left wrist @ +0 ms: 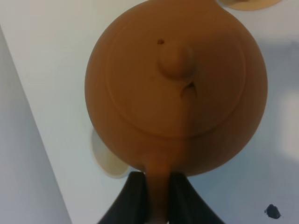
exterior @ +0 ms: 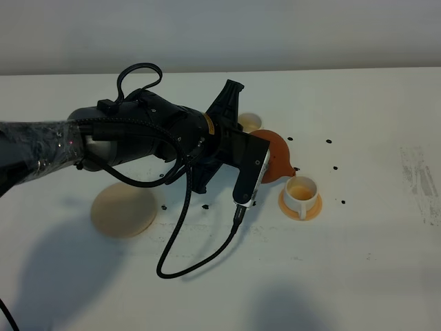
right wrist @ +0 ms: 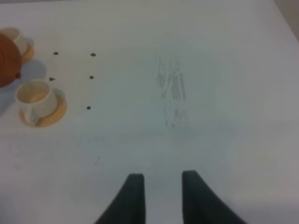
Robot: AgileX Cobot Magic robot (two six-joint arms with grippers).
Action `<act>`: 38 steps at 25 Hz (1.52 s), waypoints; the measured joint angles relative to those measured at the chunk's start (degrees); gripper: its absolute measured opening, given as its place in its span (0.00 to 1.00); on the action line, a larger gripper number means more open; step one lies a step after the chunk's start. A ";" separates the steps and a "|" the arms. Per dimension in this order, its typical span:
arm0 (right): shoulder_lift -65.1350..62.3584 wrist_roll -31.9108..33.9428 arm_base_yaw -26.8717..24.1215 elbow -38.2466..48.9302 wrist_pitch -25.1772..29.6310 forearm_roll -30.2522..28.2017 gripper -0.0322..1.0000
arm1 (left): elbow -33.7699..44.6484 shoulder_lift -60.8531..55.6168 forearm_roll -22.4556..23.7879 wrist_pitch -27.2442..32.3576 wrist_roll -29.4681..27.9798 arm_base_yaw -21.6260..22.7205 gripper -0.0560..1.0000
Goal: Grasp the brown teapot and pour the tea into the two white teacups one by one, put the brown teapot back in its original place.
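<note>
- Left gripper (left wrist: pixel 156 179) is clamped tight on the loop handle of the brown teapot (left wrist: pixel 177 88), holding it off the table (exterior: pixel 358 262).
- Its spout points toward the near white teacup (exterior: pixel 298 200), which holds amber tea (exterior: pixel 301 187) and stands on an orange saucer (exterior: pixel 313 210).
- The second teacup (exterior: pixel 249 122) sits partly hidden behind the arm.
- The beige coaster (exterior: pixel 124 210) lies well apart from the teapot.
- Right gripper (right wrist: pixel 159 179) hovers with its jaws slightly apart and empty.

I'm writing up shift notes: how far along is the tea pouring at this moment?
Done: the near white teacup already holds amber tea. In hand: the left gripper clamps the brown teapot by its handle, tilted beside that cup. Left: the far teacup is mostly hidden, so its fill is unclear; the beige coaster is bare, so the teapot's return remains.
</note>
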 joint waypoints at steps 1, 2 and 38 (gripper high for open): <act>0.00 0.00 0.00 0.00 0.00 0.00 0.25 | 0.00 0.00 0.00 -0.09 0.00 -0.06 0.14; 0.00 0.00 0.00 0.00 0.00 0.00 0.25 | 0.00 0.00 0.00 -0.27 0.00 -0.16 0.14; 0.00 0.00 0.00 0.00 0.00 0.00 0.25 | 0.00 0.00 3.09 -1.26 6.69 -1.08 0.14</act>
